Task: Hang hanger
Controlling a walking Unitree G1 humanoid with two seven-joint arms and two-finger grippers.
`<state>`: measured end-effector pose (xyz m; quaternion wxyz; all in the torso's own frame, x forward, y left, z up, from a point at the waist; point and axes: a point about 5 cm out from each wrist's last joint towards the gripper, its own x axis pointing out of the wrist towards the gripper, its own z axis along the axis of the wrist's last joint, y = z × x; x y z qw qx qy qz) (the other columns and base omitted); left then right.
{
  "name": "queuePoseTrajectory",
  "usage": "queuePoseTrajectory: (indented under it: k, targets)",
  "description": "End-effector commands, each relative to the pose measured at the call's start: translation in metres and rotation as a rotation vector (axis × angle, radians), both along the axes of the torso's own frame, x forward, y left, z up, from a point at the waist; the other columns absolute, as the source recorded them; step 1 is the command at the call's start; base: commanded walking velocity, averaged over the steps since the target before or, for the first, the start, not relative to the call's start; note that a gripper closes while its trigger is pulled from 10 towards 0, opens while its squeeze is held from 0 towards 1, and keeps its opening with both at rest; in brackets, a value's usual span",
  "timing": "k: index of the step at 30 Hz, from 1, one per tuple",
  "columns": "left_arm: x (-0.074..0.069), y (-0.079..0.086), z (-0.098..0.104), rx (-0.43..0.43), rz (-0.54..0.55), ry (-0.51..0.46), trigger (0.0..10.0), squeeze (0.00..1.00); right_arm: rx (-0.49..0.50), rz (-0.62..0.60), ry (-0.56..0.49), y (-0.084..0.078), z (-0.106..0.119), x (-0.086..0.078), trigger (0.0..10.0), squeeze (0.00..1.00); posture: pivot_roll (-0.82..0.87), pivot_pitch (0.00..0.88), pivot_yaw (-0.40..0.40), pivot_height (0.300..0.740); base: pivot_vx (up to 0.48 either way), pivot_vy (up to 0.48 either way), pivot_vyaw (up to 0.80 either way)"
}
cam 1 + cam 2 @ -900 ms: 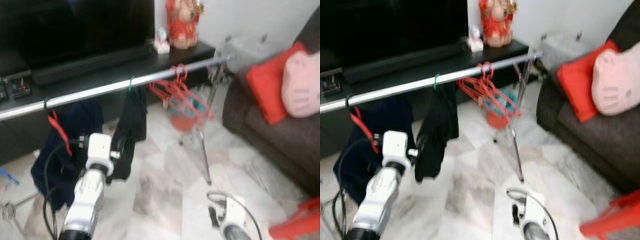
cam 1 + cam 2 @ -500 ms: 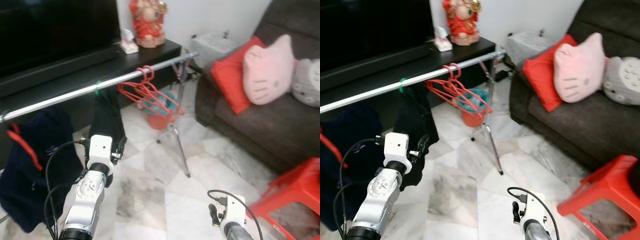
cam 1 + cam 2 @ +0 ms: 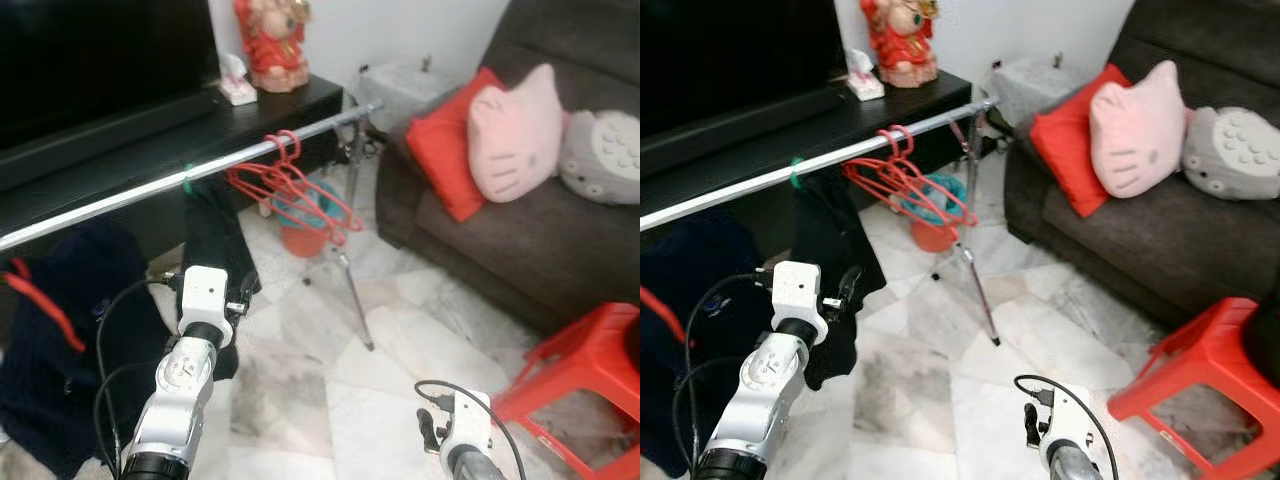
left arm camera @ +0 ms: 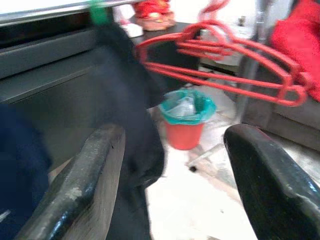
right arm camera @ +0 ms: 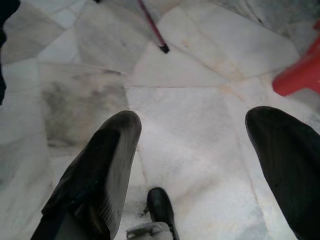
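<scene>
Two black fingers of the left claw [image 4: 170, 185] are spread, nothing gripped, raised before a limp black garment [image 3: 212, 235] | thin red wire hangers [image 3: 300, 190] are bunched on the chrome rail [image 3: 130, 193] | right claw [image 5: 200, 170] is parted over veined marble floor [image 5: 190, 130].

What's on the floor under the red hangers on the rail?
Under the red hangers stands an orange bin with a teal liner, beside the rail's stand leg. Something pale lies inside the bin; what it is cannot be told, and the hangers cross part of it.
</scene>
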<state>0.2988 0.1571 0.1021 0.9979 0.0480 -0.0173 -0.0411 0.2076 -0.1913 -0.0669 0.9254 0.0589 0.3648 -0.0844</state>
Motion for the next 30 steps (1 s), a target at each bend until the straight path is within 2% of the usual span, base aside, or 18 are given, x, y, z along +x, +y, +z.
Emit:
queuePoseTrajectory:
  k: [1, 4, 8, 23, 30]
  targets:
    - [-0.001, 0.006, -0.002, -0.011, 0.016, 0.016, 10.0, 0.0, 0.017, -0.011, -0.006, 0.004, 0.0, 0.001, 10.0, 0.0, 0.0, 0.0, -0.022, 0.74, 0.0, 0.398, 0.0]
    - [-0.001, 0.006, -0.002, -0.011, 0.017, 0.015, 10.0, 0.0, 0.019, -0.013, -0.003, 0.004, 0.0, 0.001, 10.0, 0.0, 0.0, 0.0, -0.022, 0.74, 0.0, 0.329, 0.0]
    - [-0.001, 0.004, -0.001, 0.001, 0.008, 0.009, 10.0, 0.0, 0.027, -0.012, -0.005, 0.004, 0.0, 0.001, 10.0, 0.0, 0.0, 0.0, -0.022, 0.74, 0.0, 0.0, -0.63]
    - [-0.002, -0.001, 0.001, -0.017, -0.016, -0.007, 10.0, 0.0, 0.017, -0.005, -0.011, 0.004, 0.0, 0.001, 10.0, 0.0, 0.0, 0.0, -0.023, 0.74, 0.0, 0.0, 0.0]
    - [-0.003, -0.004, -0.002, -0.001, -0.043, 0.017, 10.0, 0.0, 0.018, -0.003, -0.008, 0.004, -0.001, -0.001, 10.0, 0.0, 0.01, 0.0, -0.022, 0.74, 0.0, 0.0, 0.0]
